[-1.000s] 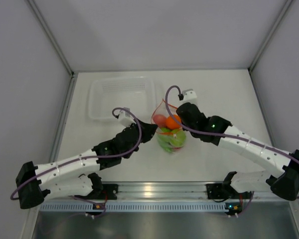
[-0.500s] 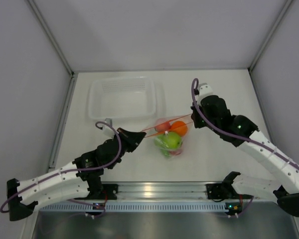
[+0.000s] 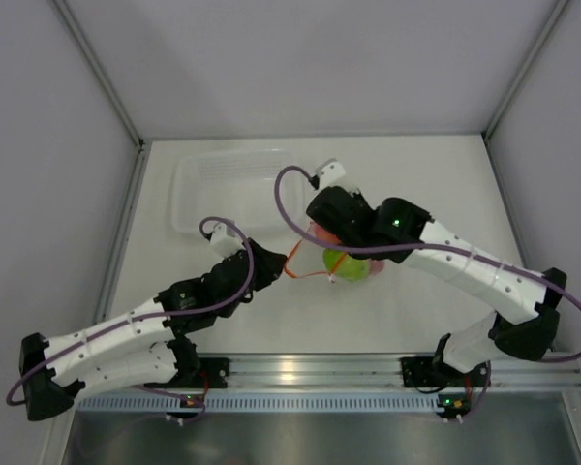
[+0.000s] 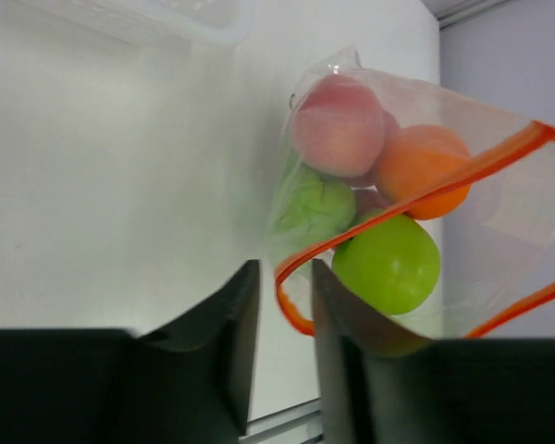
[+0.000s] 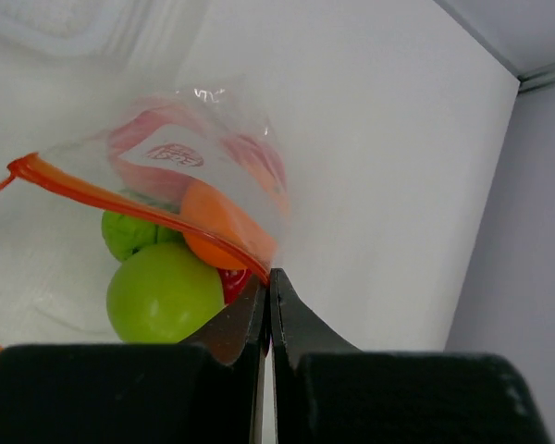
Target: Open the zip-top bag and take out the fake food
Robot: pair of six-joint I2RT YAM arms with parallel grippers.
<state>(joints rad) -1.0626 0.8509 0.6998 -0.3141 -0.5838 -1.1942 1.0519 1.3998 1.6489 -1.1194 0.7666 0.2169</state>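
The zip-top bag (image 4: 351, 83) is clear with an orange-red zipper strip (image 4: 462, 171), and its mouth gapes. Inside is the fake food: a pink peach (image 4: 338, 125), an orange ball (image 4: 424, 171), a lime green ball (image 4: 387, 264) and a knobbly green fruit (image 4: 310, 208). My left gripper (image 4: 285, 268) is open; a slack loop of the strip lies between its jaws, unclamped. My right gripper (image 5: 269, 273) is shut on the bag's zipper edge (image 5: 120, 199), beside the green ball (image 5: 164, 291). In the top view the right wrist covers most of the bag (image 3: 347, 263).
A clear rigid tub (image 3: 234, 189) stands on the table behind and left of the bag, close to the right wrist camera. White walls close in the table on the left, back and right. The metal rail (image 3: 300, 373) runs along the near edge.
The right arm has swung left over the bag. The strip, stretched taut between both grippers half a second ago, now hangs slack. The left gripper is now a little farther from the bag and its jaws stand apart.
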